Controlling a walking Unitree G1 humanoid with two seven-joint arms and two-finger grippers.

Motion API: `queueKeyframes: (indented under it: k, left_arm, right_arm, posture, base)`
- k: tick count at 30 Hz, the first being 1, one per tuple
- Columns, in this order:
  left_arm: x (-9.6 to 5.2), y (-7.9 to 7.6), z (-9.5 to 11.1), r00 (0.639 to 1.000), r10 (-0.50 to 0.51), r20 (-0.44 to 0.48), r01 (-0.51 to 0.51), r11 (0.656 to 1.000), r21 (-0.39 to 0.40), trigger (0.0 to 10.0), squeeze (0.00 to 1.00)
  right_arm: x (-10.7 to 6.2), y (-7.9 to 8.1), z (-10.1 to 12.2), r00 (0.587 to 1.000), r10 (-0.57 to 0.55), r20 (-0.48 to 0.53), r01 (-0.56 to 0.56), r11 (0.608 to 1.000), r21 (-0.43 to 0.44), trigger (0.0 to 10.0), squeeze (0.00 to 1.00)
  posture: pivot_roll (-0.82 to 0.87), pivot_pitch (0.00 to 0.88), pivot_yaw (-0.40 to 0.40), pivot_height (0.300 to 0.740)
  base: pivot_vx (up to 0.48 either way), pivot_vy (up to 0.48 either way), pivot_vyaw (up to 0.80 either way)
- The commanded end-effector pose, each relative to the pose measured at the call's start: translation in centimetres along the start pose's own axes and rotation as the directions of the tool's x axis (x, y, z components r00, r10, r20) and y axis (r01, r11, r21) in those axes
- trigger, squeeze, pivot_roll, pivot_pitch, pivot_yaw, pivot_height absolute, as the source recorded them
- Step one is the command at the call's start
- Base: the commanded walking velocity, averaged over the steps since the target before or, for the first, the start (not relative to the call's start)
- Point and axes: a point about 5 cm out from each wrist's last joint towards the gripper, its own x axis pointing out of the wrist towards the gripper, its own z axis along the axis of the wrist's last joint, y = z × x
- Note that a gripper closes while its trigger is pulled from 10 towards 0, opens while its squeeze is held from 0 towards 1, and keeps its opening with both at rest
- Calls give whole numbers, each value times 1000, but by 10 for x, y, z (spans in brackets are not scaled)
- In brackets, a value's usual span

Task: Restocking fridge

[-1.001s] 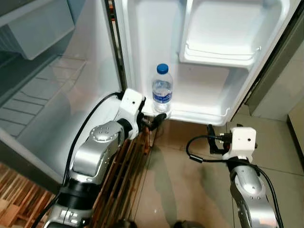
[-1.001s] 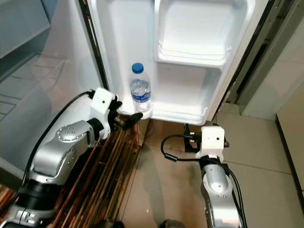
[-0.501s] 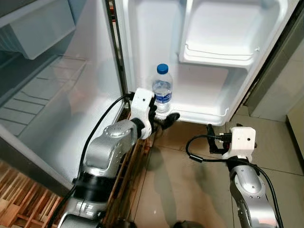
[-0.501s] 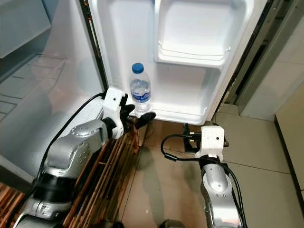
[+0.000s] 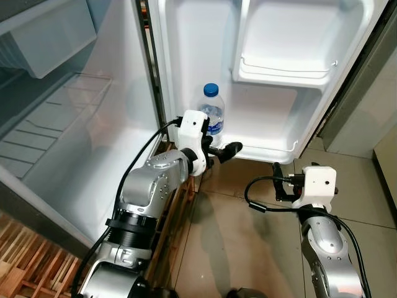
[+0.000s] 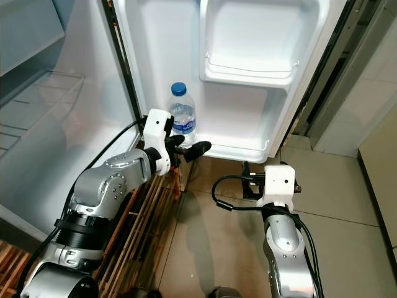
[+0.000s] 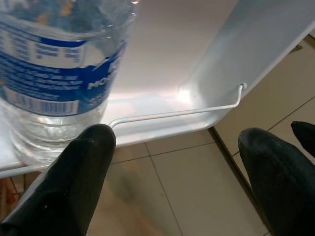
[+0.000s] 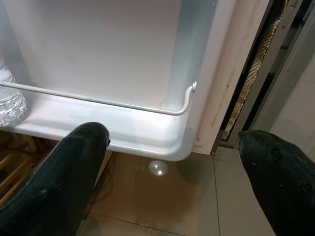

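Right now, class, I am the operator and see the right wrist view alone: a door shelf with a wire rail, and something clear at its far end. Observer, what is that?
Observer: A water bottle with a blue cap, upright at the hinge end of the lower door shelf.
Operator: Where is the left pincer?
Observer: The left pincer is just in front of that shelf, beside the bottle's base, open and holding nothing.
Operator: And my own arm?
Observer: The right pincer hangs low over the tiled floor, below the shelf's outer end.
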Motion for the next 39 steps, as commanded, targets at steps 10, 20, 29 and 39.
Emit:
queueKeyframes:
  k: [10, 20, 29, 39]
  left_arm:
    - [16, -20, 18, 998, -46, 45, 45, 998, 32, 10000, 0]
    - [31, -17, 0, 1000, -13, -19, 14, 999, 50, 10000, 0]
    - [38, 9, 3, 990, 123, 74, -127, 990, 65, 10000, 0]
    - [41, 19, 15, 973, 161, 168, -184, 974, 134, 10000, 0]
  right_arm:
    - [-1, -1, -1, 1000, -13, -9, 13, 1000, 0, 10000, 188]
    - [-2, 0, -2, 1000, -17, -10, 17, 1000, 1, 10000, 188]
    - [-3, 0, -3, 1000, -22, -14, 22, 1000, 3, 10000, 188]
    - [-4, 0, -3, 1000, -24, -16, 24, 1000, 4, 10000, 188]
  posture:
    - [-234, 38, 50, 740]
    - [-247, 44, 59, 740]
    - [-246, 48, 61, 740]
    - [-250, 50, 65, 740]
  base:
    - [0, 0, 0]
    - [0, 0, 0]
    - [0, 0, 0]
    - [0, 0, 0]
